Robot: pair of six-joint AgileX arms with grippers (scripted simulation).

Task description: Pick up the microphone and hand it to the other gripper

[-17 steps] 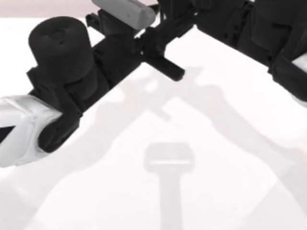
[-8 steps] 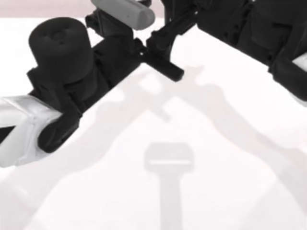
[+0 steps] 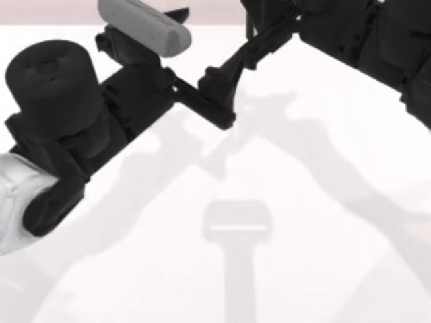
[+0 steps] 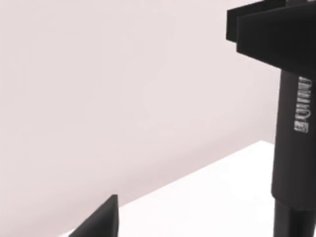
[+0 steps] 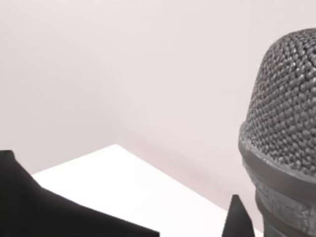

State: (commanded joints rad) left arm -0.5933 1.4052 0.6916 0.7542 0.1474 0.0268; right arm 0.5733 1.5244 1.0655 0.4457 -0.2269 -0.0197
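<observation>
Above the white bench [image 3: 303, 222], toward its far edge, the slim black-handled microphone with a rounded grey mesh head [image 3: 214, 84] hangs between two arms. The left hand [image 3: 202, 108] reaches in from the left; the right hand [image 3: 232, 64] comes from the far right, meeting it.

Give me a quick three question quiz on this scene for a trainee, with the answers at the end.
1. True or false: the left gripper and right gripper are at opposite table sides.
2. Which wrist view shows the microphone's mesh head?
3. Which arm has white segments: A left, B right, C both?
Key: 1 false, they meet at the top view's upper middle; 2 right wrist; 3 C, both arms.
</observation>
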